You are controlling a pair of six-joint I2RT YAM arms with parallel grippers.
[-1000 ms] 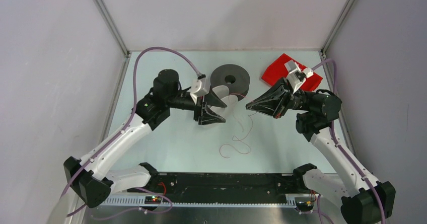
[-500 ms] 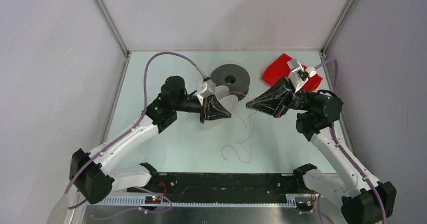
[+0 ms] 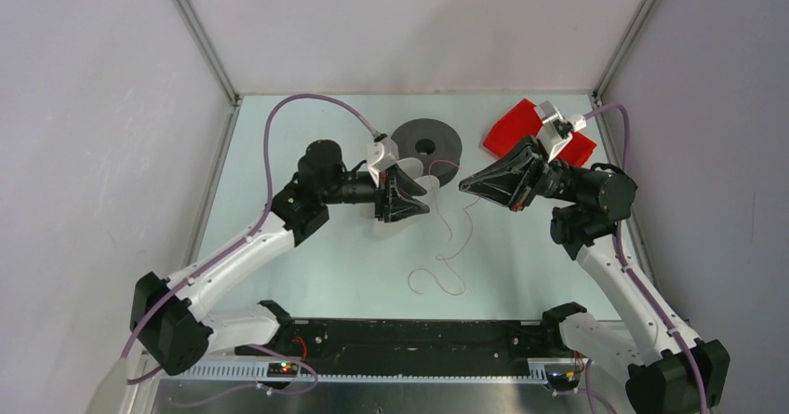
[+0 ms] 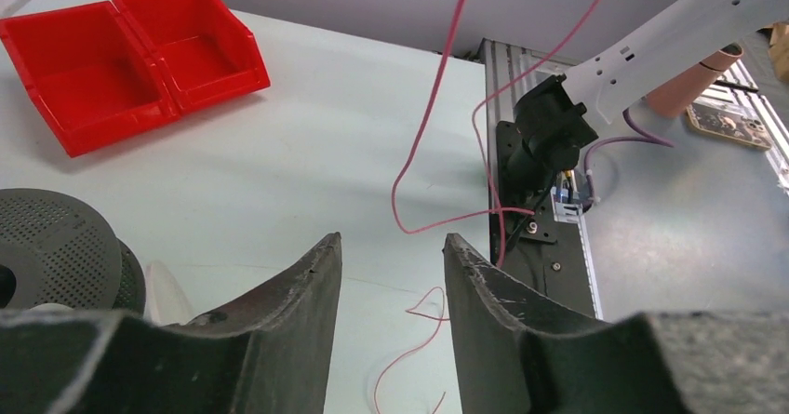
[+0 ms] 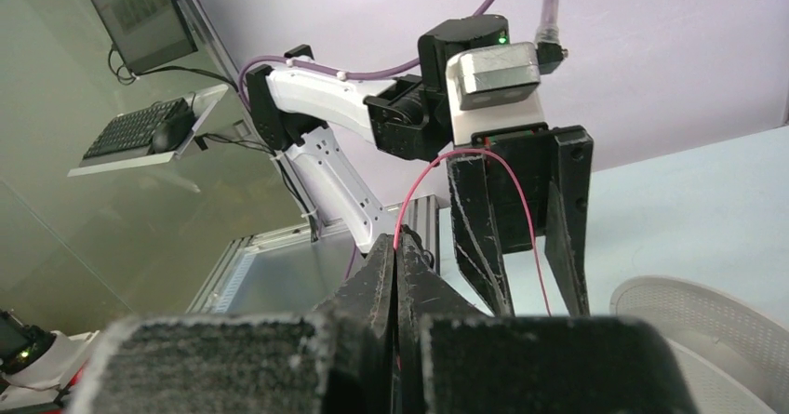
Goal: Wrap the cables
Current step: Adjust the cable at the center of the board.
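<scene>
1. The table (image 3: 307,247) carries all items.
2. The dark grey spool (image 3: 448,140) lies flat toward the far side. The top view shows its whole flange, the left wrist view only an edge.
3. The red bin (image 3: 510,127) sits at the far right. Its two compartments are distinct in the left wrist view.
4. The white spool (image 5: 698,326) shows a perforated flange in the right wrist view. In the top view the left gripper (image 4: 393,247) covers most of it.
5. Left jaws: open, with a clear gap between them, per the left wrist view.
6. Right gripper (image 5: 395,247): jaws closed on the cable (image 5: 465,153), a thin reddish strand. The right wrist view shows this pinch most clearly.
7. From the pinch the cable arcs across the front of the left gripper and drops between its fingers. Contact there cannot be determined.
8. The top view shows the slack looping on the table between the arms.
</scene>
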